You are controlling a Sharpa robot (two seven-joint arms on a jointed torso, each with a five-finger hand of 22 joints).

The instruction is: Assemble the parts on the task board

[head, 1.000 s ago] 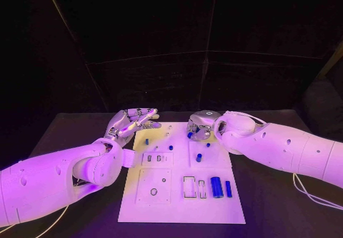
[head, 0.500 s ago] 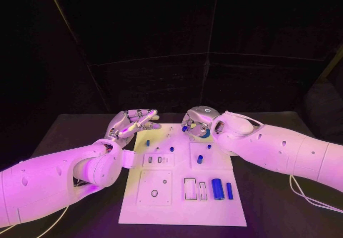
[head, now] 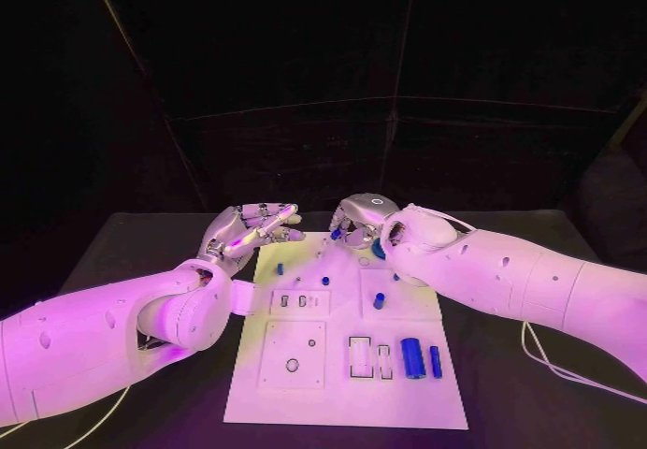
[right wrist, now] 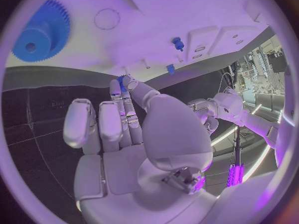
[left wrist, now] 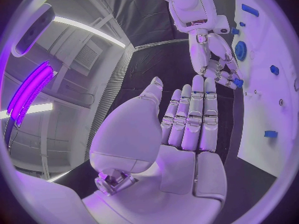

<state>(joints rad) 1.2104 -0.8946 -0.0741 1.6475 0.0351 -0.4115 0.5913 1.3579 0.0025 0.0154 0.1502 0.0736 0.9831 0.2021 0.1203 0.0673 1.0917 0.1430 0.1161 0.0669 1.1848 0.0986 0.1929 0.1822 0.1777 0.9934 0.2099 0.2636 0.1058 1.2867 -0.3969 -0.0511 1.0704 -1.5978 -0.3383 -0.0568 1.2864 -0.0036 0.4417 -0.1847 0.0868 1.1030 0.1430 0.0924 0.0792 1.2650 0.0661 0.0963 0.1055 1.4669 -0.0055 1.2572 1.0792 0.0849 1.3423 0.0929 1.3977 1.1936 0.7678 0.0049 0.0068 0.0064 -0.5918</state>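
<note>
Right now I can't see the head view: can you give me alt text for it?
The right hand hovers over the far edge of the white task board, pinching a small blue part. The left hand sits open at the board's far left corner. Other blue parts lie on the board.

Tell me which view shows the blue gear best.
The right wrist view: the blue gear lies unobstructed on the task board, teeth visible. The left wrist view shows it small beside the right hand. In the head view, that hand and forearm mostly cover it.
</note>
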